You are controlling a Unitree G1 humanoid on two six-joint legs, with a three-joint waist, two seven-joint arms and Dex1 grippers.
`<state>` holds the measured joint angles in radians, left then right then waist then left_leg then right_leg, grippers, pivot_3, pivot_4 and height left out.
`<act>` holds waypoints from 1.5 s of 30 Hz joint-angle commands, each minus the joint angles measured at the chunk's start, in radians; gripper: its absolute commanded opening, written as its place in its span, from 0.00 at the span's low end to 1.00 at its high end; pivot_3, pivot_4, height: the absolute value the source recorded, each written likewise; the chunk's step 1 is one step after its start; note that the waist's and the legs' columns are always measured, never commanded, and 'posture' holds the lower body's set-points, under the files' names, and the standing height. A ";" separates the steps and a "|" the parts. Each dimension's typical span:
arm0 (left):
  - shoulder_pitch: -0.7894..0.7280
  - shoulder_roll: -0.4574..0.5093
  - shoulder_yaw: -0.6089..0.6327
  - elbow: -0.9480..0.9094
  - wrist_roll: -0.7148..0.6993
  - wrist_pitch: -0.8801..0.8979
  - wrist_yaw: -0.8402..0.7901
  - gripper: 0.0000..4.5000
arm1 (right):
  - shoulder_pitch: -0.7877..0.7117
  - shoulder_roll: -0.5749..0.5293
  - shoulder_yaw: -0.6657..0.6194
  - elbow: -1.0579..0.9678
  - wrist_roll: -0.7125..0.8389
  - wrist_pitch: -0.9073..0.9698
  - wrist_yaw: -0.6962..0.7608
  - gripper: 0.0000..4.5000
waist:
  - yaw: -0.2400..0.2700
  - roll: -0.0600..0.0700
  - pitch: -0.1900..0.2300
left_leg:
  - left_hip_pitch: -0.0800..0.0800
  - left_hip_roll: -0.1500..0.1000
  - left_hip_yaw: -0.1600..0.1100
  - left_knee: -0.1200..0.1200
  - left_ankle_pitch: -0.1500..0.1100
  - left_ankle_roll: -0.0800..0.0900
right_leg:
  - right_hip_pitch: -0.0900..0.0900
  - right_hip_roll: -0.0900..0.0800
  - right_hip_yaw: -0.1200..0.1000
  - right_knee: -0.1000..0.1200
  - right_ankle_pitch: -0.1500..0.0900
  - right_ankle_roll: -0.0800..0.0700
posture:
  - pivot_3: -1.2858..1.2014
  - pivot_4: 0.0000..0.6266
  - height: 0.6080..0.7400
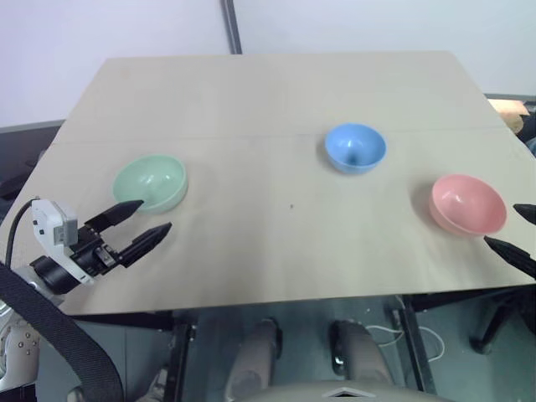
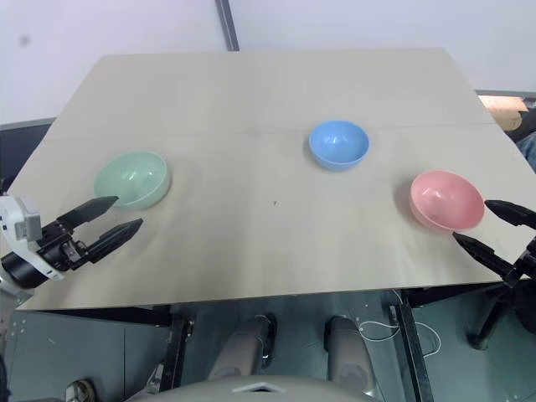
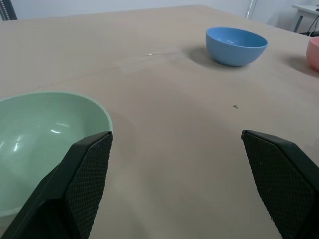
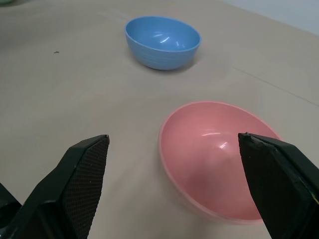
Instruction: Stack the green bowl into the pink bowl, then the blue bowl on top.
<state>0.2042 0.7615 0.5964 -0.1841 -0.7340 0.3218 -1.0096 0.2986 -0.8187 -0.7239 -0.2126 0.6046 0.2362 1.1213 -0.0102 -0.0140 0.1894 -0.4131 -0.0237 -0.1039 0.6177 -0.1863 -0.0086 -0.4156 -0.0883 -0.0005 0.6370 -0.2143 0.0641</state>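
Your green bowl [image 1: 150,183] left, blue bowl [image 1: 355,148] upper centre, pink bowl [image 1: 467,203] right: all empty, apart. Left gripper [image 1: 143,223], right gripper [image 2: 492,228] spread wide, held nothing.

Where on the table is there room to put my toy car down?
Plenty: the wide bare stretch between the green bowl and the blue bowl, and the whole far half of the table. It is tighter beside the pink bowl.
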 commanded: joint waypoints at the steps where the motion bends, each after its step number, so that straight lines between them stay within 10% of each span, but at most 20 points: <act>1: -0.012 0.017 0.019 -0.046 -0.009 0.007 0.005 0.97 | -0.029 -0.014 -0.021 0.065 -0.010 -0.072 0.036 1.00 | 0.000 0.000 0.000 | 0.000 0.000 0.000 0.000 0.000 0.000 | 0.000 0.000 0.000 0.000 0.000 0.000 | 0.52 0.24 1.00; 35: -0.141 -0.020 -0.091 -0.134 0.060 0.022 0.124 0.97 | -0.259 -0.059 0.373 -0.303 -0.117 0.332 -0.391 1.00 | 0.001 -0.001 0.000 | 0.000 -0.001 0.002 0.000 0.000 0.001 | 0.000 0.001 0.002 0.000 0.000 0.000 | 0.52 0.24 1.00; 45: -0.102 0.070 -0.025 -0.151 -0.282 0.107 -0.361 0.97 | -0.289 -0.068 0.451 -0.243 -0.195 0.571 -0.531 1.00 | -0.002 0.000 0.000 | 0.000 -0.001 0.002 0.000 0.000 0.001 | -0.002 0.002 0.001 0.000 0.001 0.000 | 0.52 0.24 1.00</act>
<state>0.1018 0.8025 0.5385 -0.3284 -0.9600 0.4072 -1.3102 0.0400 -0.8806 -0.2768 -0.4493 0.4262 0.7892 0.6138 -0.0123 -0.0143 0.1892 -0.4134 -0.0243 -0.1016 0.6180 -0.1861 -0.0078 -0.4175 -0.0866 0.0012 0.6375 -0.2137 0.0640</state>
